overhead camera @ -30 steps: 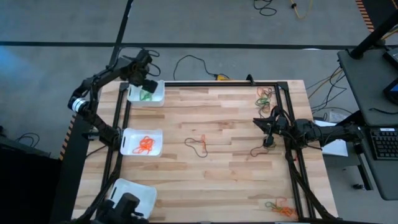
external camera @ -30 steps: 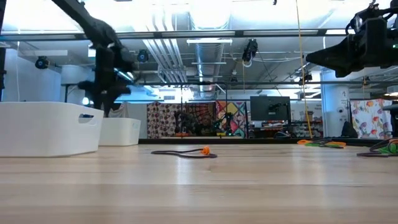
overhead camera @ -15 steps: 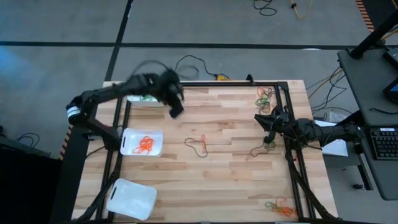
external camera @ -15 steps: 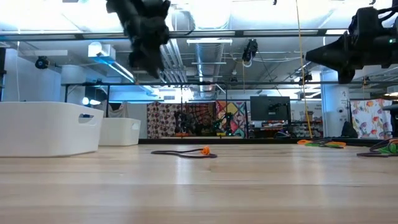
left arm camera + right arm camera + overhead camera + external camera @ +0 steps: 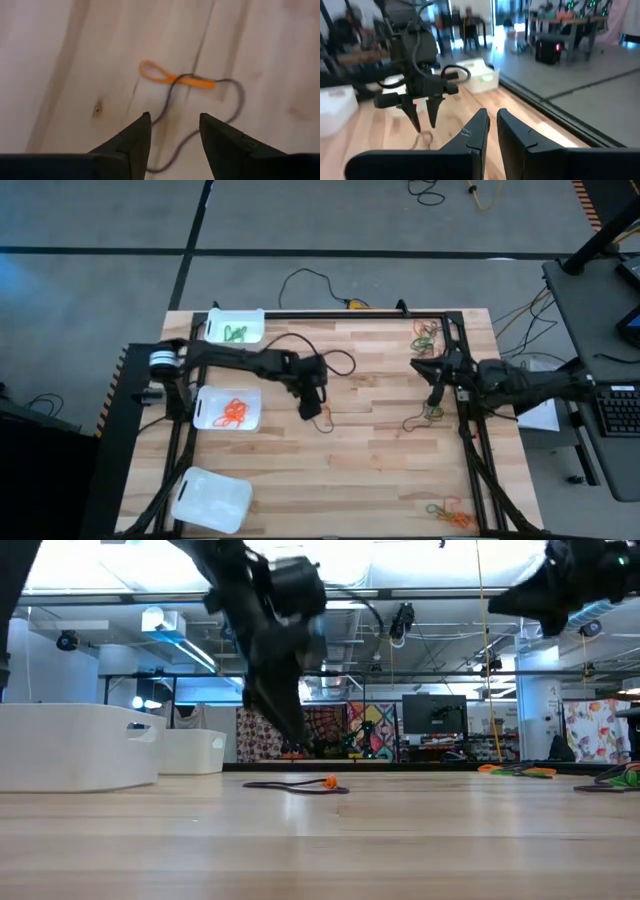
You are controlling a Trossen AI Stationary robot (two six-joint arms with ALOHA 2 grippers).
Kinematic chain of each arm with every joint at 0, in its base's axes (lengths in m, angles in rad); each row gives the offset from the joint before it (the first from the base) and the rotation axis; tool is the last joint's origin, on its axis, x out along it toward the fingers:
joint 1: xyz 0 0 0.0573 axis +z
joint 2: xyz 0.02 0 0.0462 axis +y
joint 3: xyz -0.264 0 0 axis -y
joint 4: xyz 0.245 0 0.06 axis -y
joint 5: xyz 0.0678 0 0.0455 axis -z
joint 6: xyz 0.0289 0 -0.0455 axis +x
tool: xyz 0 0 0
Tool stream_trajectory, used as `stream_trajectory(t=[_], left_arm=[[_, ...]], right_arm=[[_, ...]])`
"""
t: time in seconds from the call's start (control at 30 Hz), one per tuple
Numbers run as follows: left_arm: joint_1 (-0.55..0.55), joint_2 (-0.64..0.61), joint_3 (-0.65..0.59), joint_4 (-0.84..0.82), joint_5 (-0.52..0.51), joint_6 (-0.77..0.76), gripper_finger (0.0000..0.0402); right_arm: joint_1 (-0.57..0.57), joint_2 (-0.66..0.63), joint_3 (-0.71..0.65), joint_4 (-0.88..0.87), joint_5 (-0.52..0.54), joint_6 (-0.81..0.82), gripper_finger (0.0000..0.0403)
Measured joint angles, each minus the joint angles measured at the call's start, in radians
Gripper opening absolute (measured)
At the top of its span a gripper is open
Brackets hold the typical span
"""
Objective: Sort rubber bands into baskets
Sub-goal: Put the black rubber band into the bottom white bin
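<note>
At mid-bench, the left tool (image 5: 313,408) has swung from the far basket (image 5: 234,327), fingers spread, above the orange band (image 5: 175,77): next pick.

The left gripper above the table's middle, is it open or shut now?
Open. The left gripper shows a clear gap between its fingers, above the orange rubber band and black rubber band.

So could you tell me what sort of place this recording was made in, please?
Most likely a robotics lab or workshop. A wooden table stands inside a dark metal frame, the low view shows exposed ceiling ducts and a monitor, and cables trail over the floor.
</note>
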Motion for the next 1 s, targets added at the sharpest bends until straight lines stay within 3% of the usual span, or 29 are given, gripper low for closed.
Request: stream_trajectory(t=[0.23,0.47,0.63,0.77,0.93,1.0], left_arm=[[-0.002,0.101,-0.001,0.128,-0.019,0.066,0.0139],[-0.037,0.140,-0.010,0.153,-0.020,0.090,0.0139],[-0.094,0.158,-0.015,0.184,-0.137,0.088,0.0130],[-0.119,0.172,-0.021,0.193,-0.153,0.039,0.0094],[-0.121,0.171,-0.055,0.215,-0.154,-0.052,0.0015],[-0.115,0.171,-0.064,0.216,-0.155,-0.073,0.0007]], right_arm=[[0.003,0.272,0.238,-0.183,-0.015,0.102,0.0034],[0.050,0.448,0.390,-0.358,-0.038,0.214,0.0034],[0.074,0.515,0.467,-0.418,-0.035,0.229,0.0034],[0.082,0.553,0.522,-0.434,-0.037,0.263,0.0034],[0.102,0.593,0.605,-0.459,-0.035,0.267,0.0034],[0.110,0.607,0.643,-0.460,-0.035,0.258,0.0034]])
